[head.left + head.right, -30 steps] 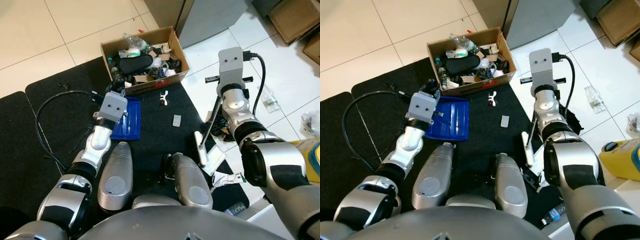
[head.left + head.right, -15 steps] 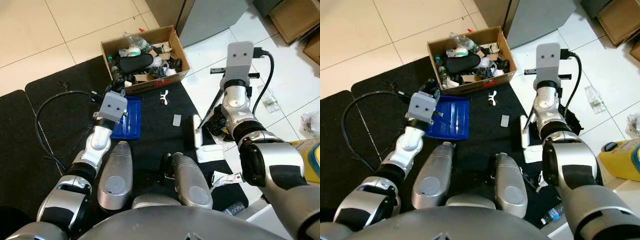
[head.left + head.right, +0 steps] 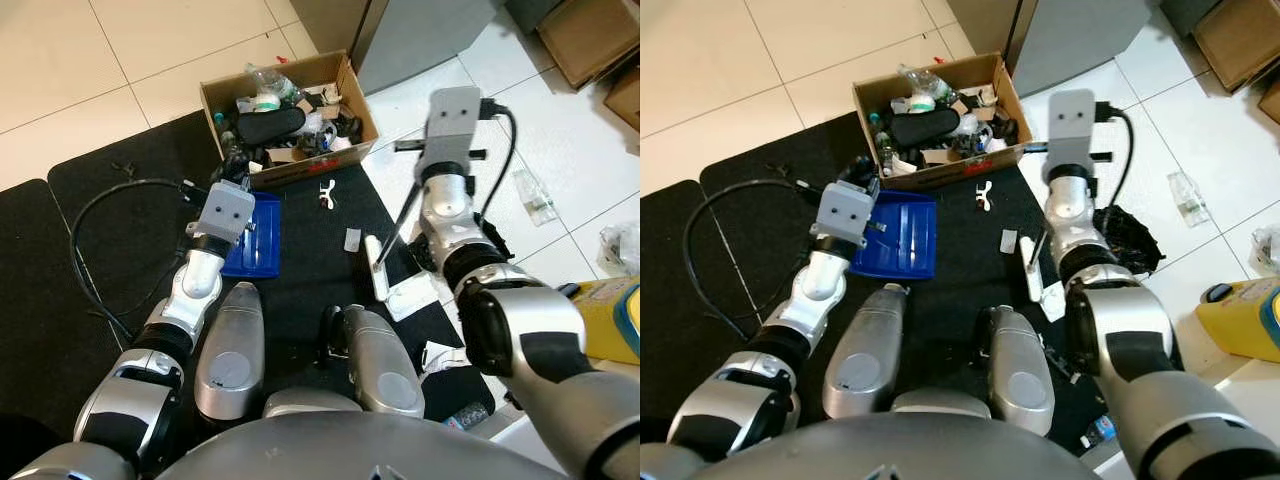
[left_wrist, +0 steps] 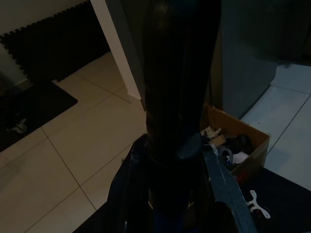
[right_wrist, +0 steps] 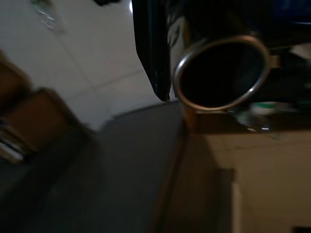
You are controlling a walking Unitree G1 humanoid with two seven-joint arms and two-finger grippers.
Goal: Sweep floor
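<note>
My left gripper (image 3: 232,228) is shut on the dark handle (image 4: 179,97) of a blue dustpan (image 3: 257,240), which lies flat on the black mat (image 3: 120,160). My right gripper (image 3: 417,185) is shut on the thin metal handle (image 5: 221,73) of a broom, one black finger (image 5: 151,43) beside the tube's end. The broom's white head (image 3: 377,270) rests on the mat's right part. A small grey scrap (image 3: 352,239) lies just left of the head, and a white clip (image 3: 327,193) lies near the box. White paper (image 3: 415,297) sits by the head.
An open cardboard box (image 3: 352,95) full of rubbish stands at the mat's far edge. A black cable (image 3: 95,225) loops on the left. A black crumpled bag (image 3: 1127,240), a plastic wrapper (image 3: 533,195) and a yellow container (image 3: 610,320) are on the white tiles to the right.
My right arm has swung left, dragging the broom head and the white paper a little across the mat, close to the grey scrap. The left arm and dustpan have stayed put.
</note>
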